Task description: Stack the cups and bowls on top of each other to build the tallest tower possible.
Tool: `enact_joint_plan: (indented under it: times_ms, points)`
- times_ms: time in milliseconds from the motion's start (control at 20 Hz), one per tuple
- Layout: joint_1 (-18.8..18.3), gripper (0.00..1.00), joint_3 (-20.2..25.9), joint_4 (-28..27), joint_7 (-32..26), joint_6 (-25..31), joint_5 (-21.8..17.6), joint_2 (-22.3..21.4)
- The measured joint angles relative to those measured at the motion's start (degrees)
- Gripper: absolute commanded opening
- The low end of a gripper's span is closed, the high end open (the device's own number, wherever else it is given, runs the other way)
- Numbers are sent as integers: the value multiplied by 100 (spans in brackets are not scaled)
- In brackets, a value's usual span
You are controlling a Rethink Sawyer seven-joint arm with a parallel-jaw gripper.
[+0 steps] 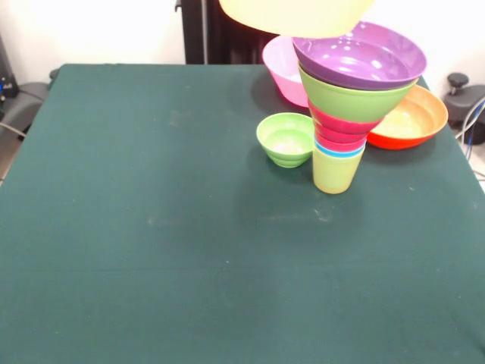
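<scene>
Tower [345,114] on green tablecloth [151,227]

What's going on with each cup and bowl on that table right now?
Tower: standing, leaning slightly, purple bowl topmost.
Yellow bowl: in the air above the tower; holder unseen.
Small green bowl: upright, empty, beside the tower.
Pink bowl: upright, behind.
Orange bowl: upright, behind.

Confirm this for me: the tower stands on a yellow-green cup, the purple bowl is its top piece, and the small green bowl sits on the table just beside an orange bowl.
One thing is wrong. In the front view the small green bowl sits beside the tower, not the orange bowl, which lies on the tower's other side. The yellow-green cup at the base and the purple bowl on top are right.
</scene>
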Motion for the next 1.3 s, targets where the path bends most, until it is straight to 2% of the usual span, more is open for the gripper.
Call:
enact_joint_plan:
  times_ms: [950,1300]
  points:
    - [1093,0,-1142,195,2,-542,13,-11]
    - [1387,0,-1455,339,2,-684,238,-37]
